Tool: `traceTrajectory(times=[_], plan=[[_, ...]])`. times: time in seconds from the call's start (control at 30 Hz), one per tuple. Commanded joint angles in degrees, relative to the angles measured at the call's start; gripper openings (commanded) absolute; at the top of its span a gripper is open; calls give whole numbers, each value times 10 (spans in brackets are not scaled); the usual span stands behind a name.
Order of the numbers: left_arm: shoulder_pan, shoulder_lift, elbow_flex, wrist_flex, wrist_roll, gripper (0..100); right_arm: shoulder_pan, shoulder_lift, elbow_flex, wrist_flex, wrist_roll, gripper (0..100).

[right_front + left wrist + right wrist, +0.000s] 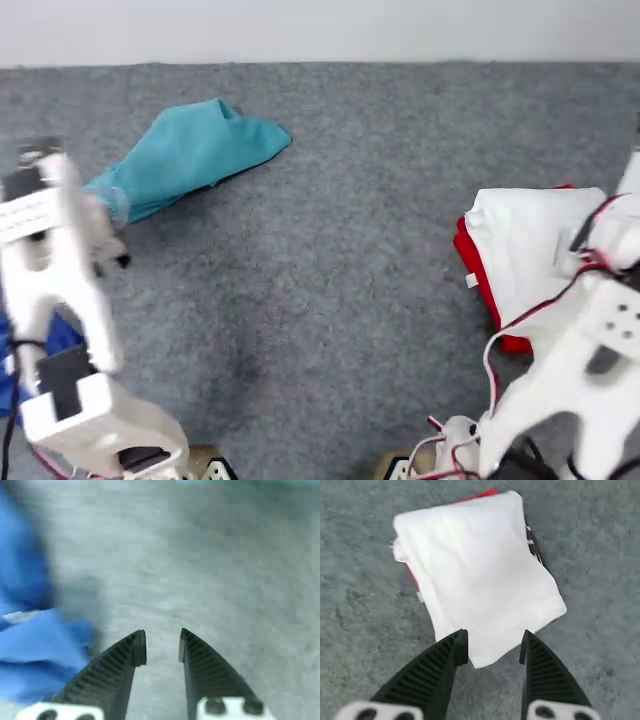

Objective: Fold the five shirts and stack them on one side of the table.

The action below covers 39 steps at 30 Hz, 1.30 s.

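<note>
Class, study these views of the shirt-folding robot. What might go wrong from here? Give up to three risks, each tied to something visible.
1. The right gripper hangs open over the edge of the white shirt folded on the red shirt; a careless touch might unfold it.
2. The blue shirt lies bunched beside the open left gripper; a pinch may catch several layers.
3. The teal shirt lies crumpled, so its fold may come out crooked.

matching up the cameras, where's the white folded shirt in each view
high view: white shirt at the table's right side, lying on the red shirt.
right wrist view: white shirt just ahead of the right gripper, a red edge at its far side.
left wrist view: faces the blue shirt and grey cover instead.
shared landmark: the red shirt beneath it.
</note>
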<state>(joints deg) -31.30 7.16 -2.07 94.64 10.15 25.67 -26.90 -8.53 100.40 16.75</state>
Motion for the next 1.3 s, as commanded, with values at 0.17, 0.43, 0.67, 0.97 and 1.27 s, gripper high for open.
traceTrajectory(times=[0.17,0.43,0.67,0.97,1.27], plan=[[-281,-21,-95,59,-7,143,-85,-21,-2,7,6,180],[-381,42,-61,18,-103,190,-97,-26,69,-19,7,180],[-349,233,-78,-24,-104,189,-102,-26,73,-15,7,180],[-263,383,-189,59,-103,131,-102,-26,73,-15,7,180],[-126,345,-192,59,-105,14,-102,-26,73,8,7,180]])
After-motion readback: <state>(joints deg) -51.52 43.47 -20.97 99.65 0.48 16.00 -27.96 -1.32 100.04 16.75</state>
